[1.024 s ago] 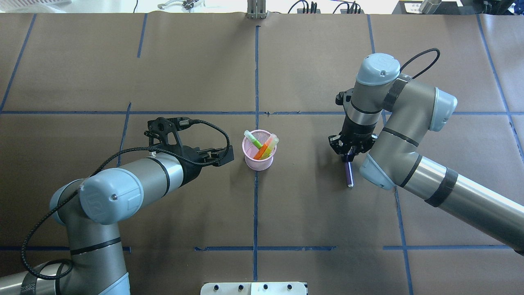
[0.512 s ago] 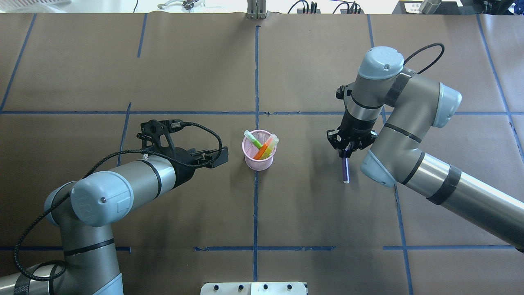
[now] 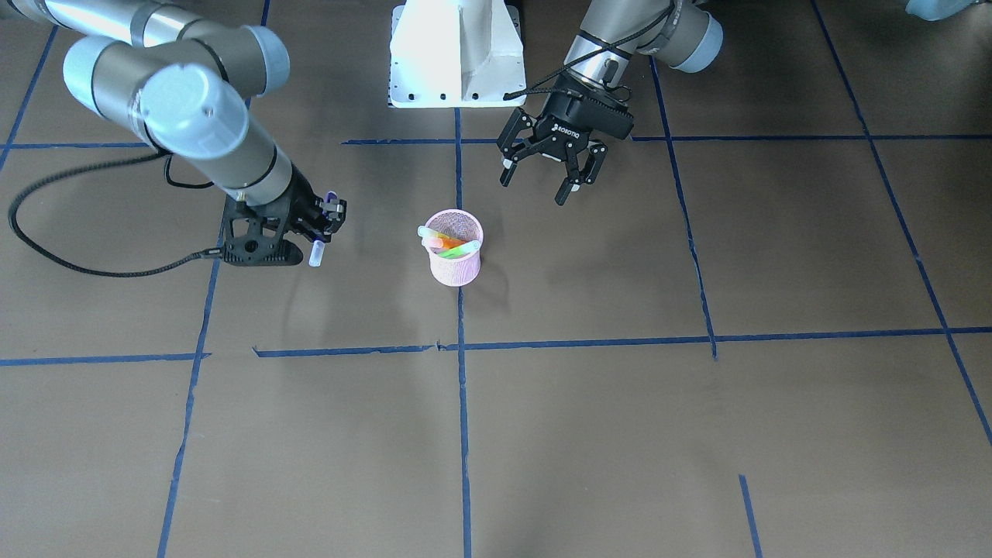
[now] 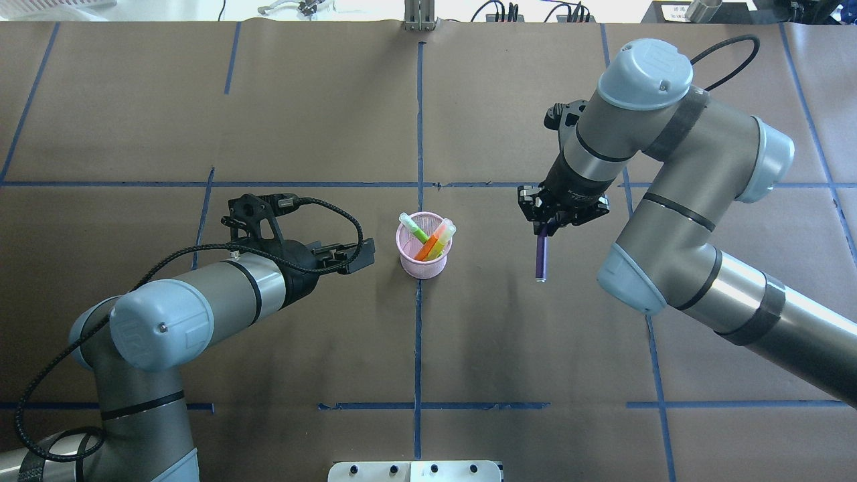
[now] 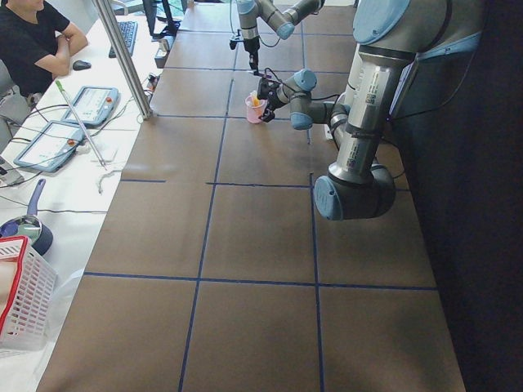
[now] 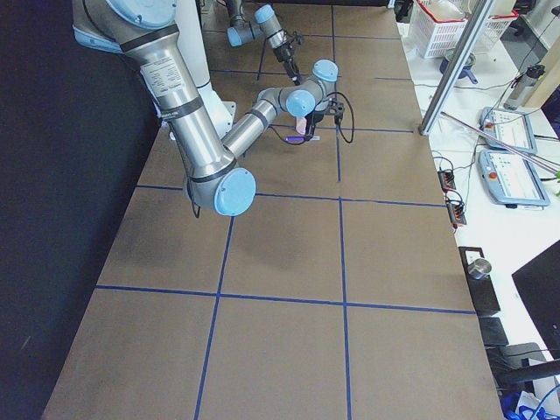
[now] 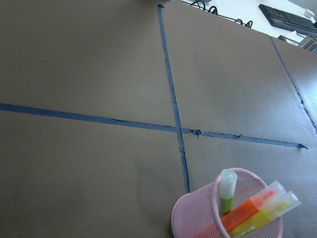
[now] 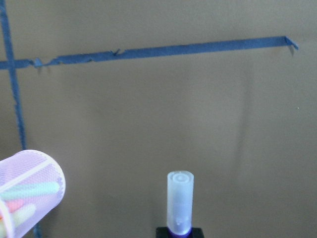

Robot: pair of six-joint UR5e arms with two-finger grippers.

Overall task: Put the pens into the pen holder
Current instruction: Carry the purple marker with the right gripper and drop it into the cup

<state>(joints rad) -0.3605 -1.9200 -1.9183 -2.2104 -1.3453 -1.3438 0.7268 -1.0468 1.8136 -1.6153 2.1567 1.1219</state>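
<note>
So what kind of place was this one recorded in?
Most likely a robotics lab set up for recording. The table is covered in brown paper gridded with blue tape, teach pendants lie on a bench alongside it, and a person sits there watching.

The holder is pink wire mesh, with a green pen, an orange pen and a yellow pen. The purple pen has a pale cap. Blue tape lines grid the brown worktop.
</note>
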